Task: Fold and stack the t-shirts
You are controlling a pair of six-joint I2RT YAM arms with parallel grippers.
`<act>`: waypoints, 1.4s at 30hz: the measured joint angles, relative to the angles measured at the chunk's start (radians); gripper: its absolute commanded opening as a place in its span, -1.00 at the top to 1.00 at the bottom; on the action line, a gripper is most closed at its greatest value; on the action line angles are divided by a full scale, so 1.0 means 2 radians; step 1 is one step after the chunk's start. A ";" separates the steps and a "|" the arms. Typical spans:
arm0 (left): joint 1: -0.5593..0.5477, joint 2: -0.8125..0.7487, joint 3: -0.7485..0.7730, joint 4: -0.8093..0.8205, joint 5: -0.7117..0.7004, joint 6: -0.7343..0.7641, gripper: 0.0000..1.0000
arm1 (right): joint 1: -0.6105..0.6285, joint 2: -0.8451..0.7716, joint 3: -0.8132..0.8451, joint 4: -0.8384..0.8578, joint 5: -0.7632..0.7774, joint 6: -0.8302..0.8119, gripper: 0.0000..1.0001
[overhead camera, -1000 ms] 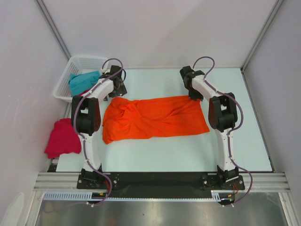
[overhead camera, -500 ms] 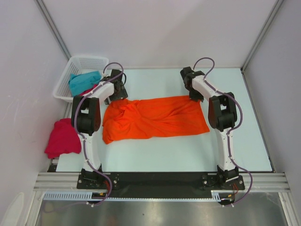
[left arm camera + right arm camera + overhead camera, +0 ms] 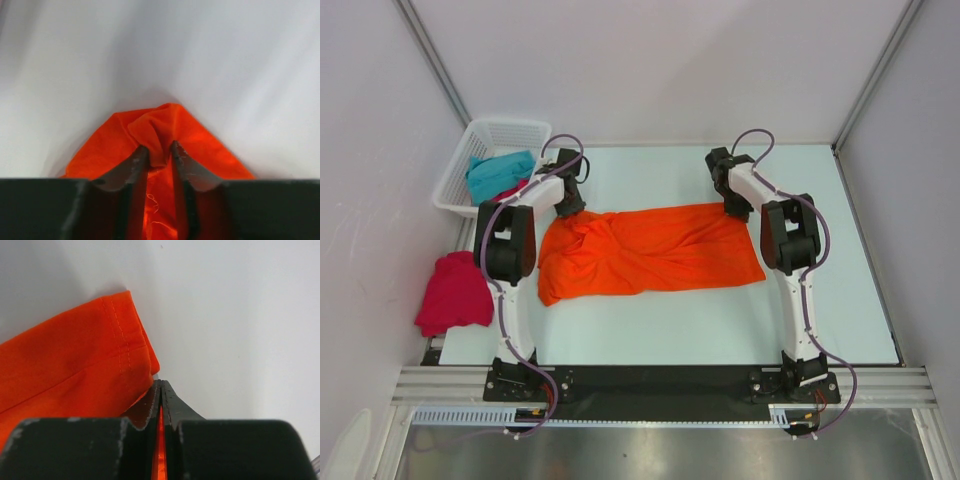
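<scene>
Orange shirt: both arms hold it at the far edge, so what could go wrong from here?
The right jaws pinch only the hem edge of the orange shirt, so it may slip out on lifting. The left jaws hold a bunched corner, and that side lies crumpled, so the fold may come out uneven.

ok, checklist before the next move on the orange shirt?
1. Left hand grips orange t-shirt corner: ok, cloth bunched in its jaws.
2. Right hand grips hem corner: ok, though only a thin bite.
3. Both grips on its far edge: ok.
4. Shirt lying flat: not ok, left half rumpled.
5. Left arm clear of basket: cannot tell; they are close.
</scene>
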 measured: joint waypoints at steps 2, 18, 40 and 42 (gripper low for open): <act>0.000 0.002 0.000 0.002 0.002 0.002 0.99 | -0.001 0.001 0.000 0.001 -0.003 0.000 0.97; 0.000 0.002 0.000 0.006 0.004 -0.001 1.00 | -0.001 0.001 0.000 0.016 -0.004 -0.009 1.00; 0.000 -0.079 0.052 -0.045 -0.015 0.004 1.00 | -0.001 -0.081 0.004 0.029 0.046 -0.014 1.00; 0.000 -0.084 0.052 -0.046 -0.016 0.004 1.00 | -0.001 -0.081 0.004 0.031 0.042 -0.014 0.63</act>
